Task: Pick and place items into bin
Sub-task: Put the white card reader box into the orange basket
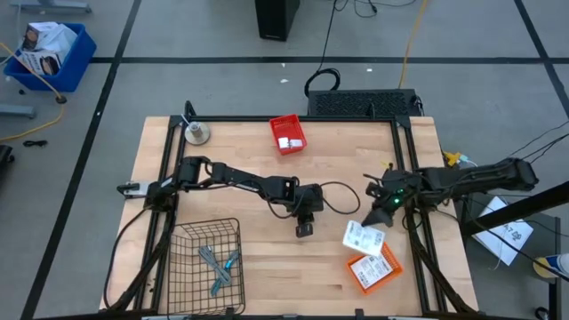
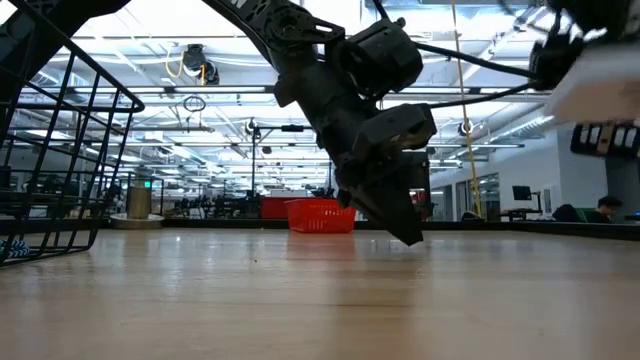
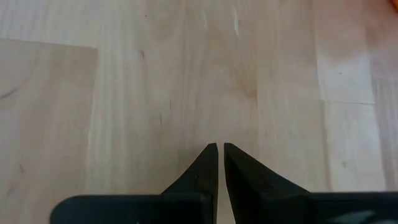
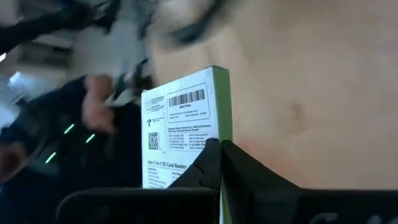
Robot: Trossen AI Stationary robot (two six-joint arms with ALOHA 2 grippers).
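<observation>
My right gripper (image 4: pixel 219 144) is shut on a flat white printed packet (image 4: pixel 186 118) with a green side, near the table's right edge (image 1: pixel 372 216). The packet shows in the high view (image 1: pixel 363 236) and high up in the low view (image 2: pixel 600 70). An orange basket with another white printed packet (image 1: pixel 373 270) in it stands on the wood nearer the near edge. My left gripper (image 3: pixel 221 148) is shut and points down just above bare wood mid-table (image 1: pixel 305 228) (image 2: pixel 400 225). The wire basket (image 1: pixel 182 267) at the near left holds a teal-handled tool (image 1: pixel 231 263) and a grey metal tool (image 1: pixel 212 260). My right gripper pinches the white packet between its two fingers at the corner by its green side (image 4: pixel 222 127). The printed face with the barcode (image 4: pixel 185 98) stands beyond the fingertips. The packet is lifted clear of the table, as the low view shows.
A small red bin (image 1: pixel 287 133) with tiny white blocks (image 1: pixel 289 141) sits at the far middle. A round silver disc-like object (image 1: pixel 196 134) stands at the far left corner. A black cable (image 1: pixel 338 197) loops on the wood between the arms. Bare wood lies near the table's front middle.
</observation>
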